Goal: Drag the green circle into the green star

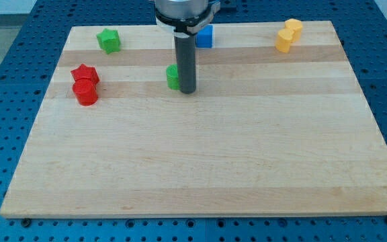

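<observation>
- One green circle (173, 77) sits touching my tip (189, 91) on the tip's left as the view has it — the rod hides its right-hand part, so only about its left half shows.
- My tip rests on the wooden board (200, 161) a little above the board's middle height and slightly left of its centre line; it is a plain rod end with no jaws, so nothing here can be spread, pressed together or pinching.
- The rod (185, 64) rises straight up from the tip to a pale round mount (185, 12) at the view's top edge.
- The green star (109, 40) lies up and to the left of the tip, well apart from the green circle, near the board's top edge.
- A blue block (205, 36) stands just up and right of the rod, partly hidden by it; its shape is hard to make out.
- Left of the tip, near the board's left edge, a red star (84, 73) touches a red cylinder (84, 93) just below it.
- Far to the upper right of the tip, two yellow blocks (288, 35) sit pressed against each other — their shapes are unclear.
- The board lies on a blue perforated table (19, 40).
- No writing, label or brand mark can be read anywhere.
</observation>
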